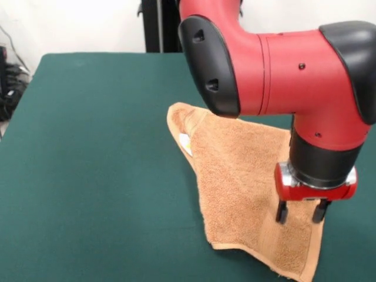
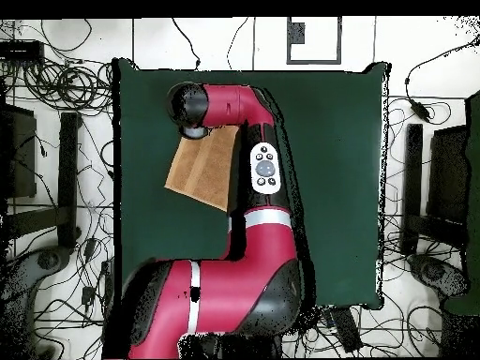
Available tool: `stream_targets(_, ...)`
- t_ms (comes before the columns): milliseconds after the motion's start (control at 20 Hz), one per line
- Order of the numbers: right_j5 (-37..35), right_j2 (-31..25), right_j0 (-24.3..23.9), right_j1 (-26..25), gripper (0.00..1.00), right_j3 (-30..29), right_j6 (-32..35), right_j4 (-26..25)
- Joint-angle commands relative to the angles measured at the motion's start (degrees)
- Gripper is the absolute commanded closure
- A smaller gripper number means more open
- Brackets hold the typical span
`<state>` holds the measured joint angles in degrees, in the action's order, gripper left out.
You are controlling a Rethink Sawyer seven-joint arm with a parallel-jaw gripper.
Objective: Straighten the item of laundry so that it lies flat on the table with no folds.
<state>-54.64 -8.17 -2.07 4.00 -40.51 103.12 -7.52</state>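
Note:
The item of laundry [image 1: 235, 176], a tan-orange terry towel, lies on the dark green table [image 1: 94, 176], right of centre in the front view. Its far left corner is folded over, and a small white label [image 1: 185, 144] shows at that fold. The right edge carries a woven band. My gripper [image 1: 301, 214] points straight down over the towel's near right part, open, with both fingertips [image 1: 282, 214] at or just above the cloth and nothing between them. In the overhead view the towel [image 2: 202, 169] shows beside the arm, whose wrist [image 2: 187, 105] hides the gripper.
The red arm [image 1: 276, 70] reaches over the towel's far side and covers part of it. The table's near edge lies just past the towel's near corner. Cables and stands [image 2: 56, 187] surround the table in the overhead view.

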Motion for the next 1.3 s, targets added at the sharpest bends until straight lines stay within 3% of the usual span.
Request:
stream_targets(50, -2.1, 1.2, 4.6, 1.7, 0.00, -15.6, 21.7, 4.3)
stream_targets(1300, 1.6, 6.2, 9.5, 1.1, 0.00, -14.3, 29.1, 8.1)
